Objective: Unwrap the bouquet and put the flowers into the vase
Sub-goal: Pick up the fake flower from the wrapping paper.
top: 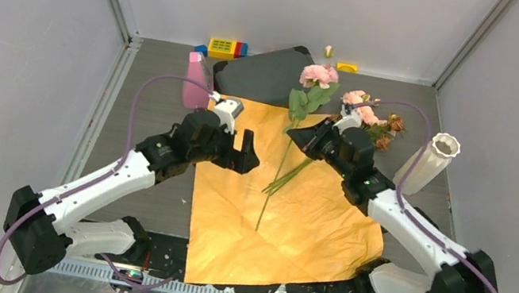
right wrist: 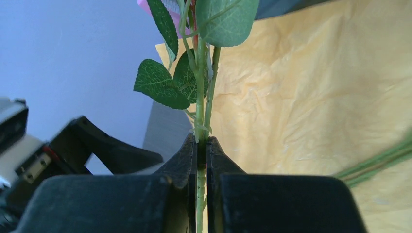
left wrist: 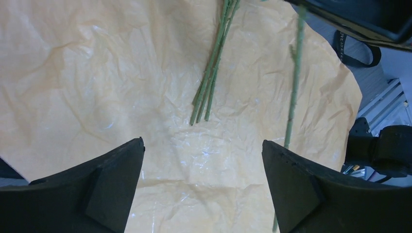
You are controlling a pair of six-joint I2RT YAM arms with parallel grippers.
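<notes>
Rose stems point(right wrist: 200, 97) are pinched by the right end effector point(right wrist: 201, 143) above the flat orange paper point(top: 306, 227), the left end effector point(left wrist: 203, 145) is held spread, and the white vase point(top: 427, 162) is seen at right.

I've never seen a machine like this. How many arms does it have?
2. The left arm reaches over the orange paper, jaws open and empty. The right arm reaches in from the other side, jaws shut on a flower stem. None seems hidden.
</notes>
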